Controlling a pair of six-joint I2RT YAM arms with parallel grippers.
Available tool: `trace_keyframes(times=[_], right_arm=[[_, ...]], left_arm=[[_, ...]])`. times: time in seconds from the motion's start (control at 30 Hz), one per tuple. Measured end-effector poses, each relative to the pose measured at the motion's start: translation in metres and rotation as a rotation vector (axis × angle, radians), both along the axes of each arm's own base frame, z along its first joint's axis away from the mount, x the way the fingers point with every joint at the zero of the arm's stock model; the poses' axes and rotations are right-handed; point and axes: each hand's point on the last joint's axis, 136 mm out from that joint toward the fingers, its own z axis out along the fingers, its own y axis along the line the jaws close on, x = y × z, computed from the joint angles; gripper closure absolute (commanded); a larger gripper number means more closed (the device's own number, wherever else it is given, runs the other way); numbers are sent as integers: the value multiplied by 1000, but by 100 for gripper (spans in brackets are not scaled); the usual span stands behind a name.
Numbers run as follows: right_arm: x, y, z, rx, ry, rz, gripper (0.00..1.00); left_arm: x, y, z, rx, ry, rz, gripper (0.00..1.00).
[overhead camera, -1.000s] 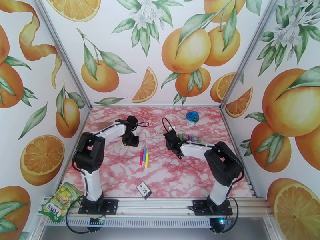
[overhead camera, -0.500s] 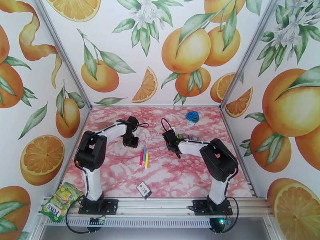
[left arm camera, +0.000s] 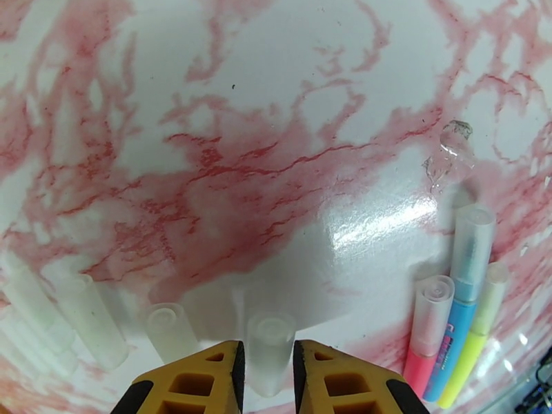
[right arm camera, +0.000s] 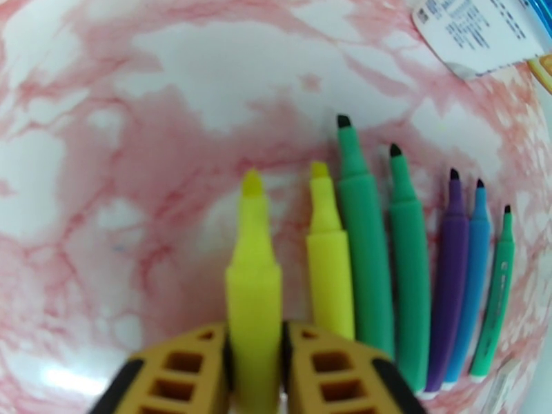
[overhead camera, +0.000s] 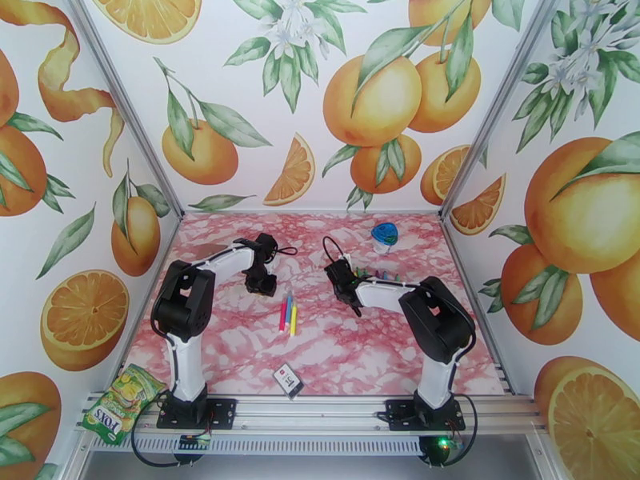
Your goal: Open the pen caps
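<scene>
The left gripper point(left arm camera: 268, 350) pinches a clear cap point(left arm camera: 270, 332) on the table point(left arm camera: 276, 98) (other loose caps point(left arm camera: 168, 329) stand alongside). The right gripper point(right arm camera: 255, 339), nearly closed, clasps an uncapped yellow pen point(right arm camera: 252, 257) beside six other pens point(right arm camera: 366, 257).

White label point(right arm camera: 472, 32) cut off at top edge, leftmost clear caps point(left arm camera: 31, 315) blurred

Both arms are reaching forward from their bases over the table point(overhead camera: 240, 346), elbows raised and forearms angling in toward the middle. The left hand point(overhead camera: 258, 283) is pointing down close to the table, its yellow fingers point(left arm camera: 207, 374) pressing on either side of a clear cap point(left arm camera: 270, 336). The right hand point(overhead camera: 350, 302) is hanging just as low, its fingers point(right arm camera: 324, 381) closing narrowly on a yellow pen point(right arm camera: 252, 284).
</scene>
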Motion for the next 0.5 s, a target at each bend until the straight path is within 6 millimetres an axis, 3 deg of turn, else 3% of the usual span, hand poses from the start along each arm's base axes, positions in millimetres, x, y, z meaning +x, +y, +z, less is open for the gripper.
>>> trace_keyframes(times=[0.3,0.5], right_arm=[[-1,-1,6,1,-2,3,62],[1,7,38,63,-51,30,58]], left_arm=[[1,0,1,0,-6,0,71],[7,-5,14,-34,-50,0,70]])
